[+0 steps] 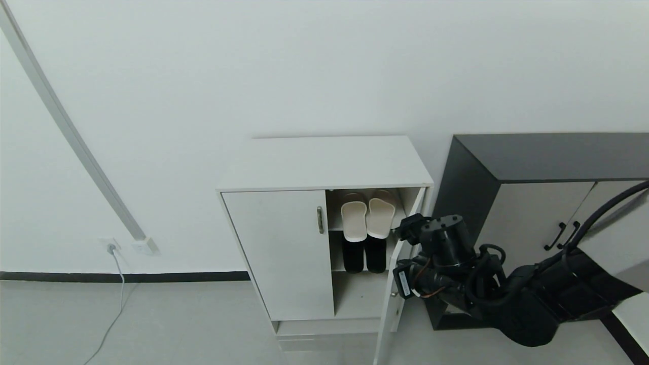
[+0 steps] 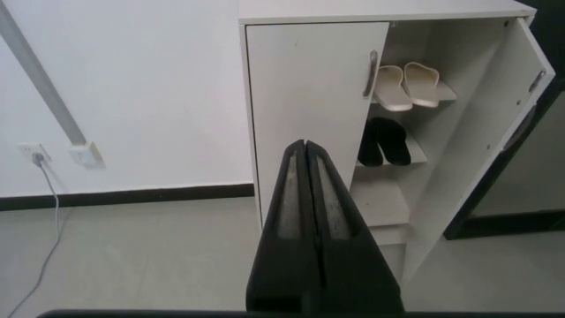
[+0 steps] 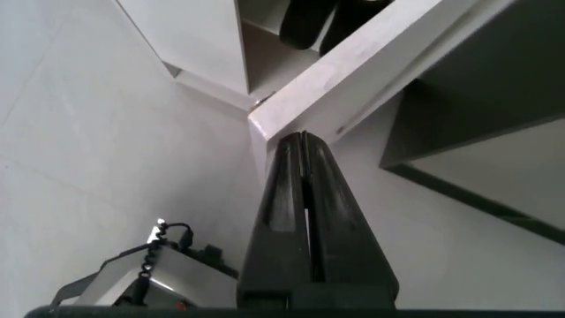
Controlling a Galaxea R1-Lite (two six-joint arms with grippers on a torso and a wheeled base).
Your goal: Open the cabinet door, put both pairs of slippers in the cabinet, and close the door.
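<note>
While the left end effector (image 2: 305, 146) hangs out in front of the white cabinet (image 1: 324, 162), its fingers are pressed together, empty. Left door (image 1: 276, 253) shut. White slippers (image 1: 367, 218) on top shelf, black slippers (image 1: 364, 256) on shelf below. Right door (image 1: 393, 304) open. Right end effector (image 3: 305, 141): fingers together, holding nothing, tip at open door's edge; contact unclear. Dark cabinet (image 1: 532, 157) just beside.

Right hand (image 3: 305, 140) closed, tips at open door (image 3: 371, 66) edge, black slippers (image 3: 305, 22) inside
</note>
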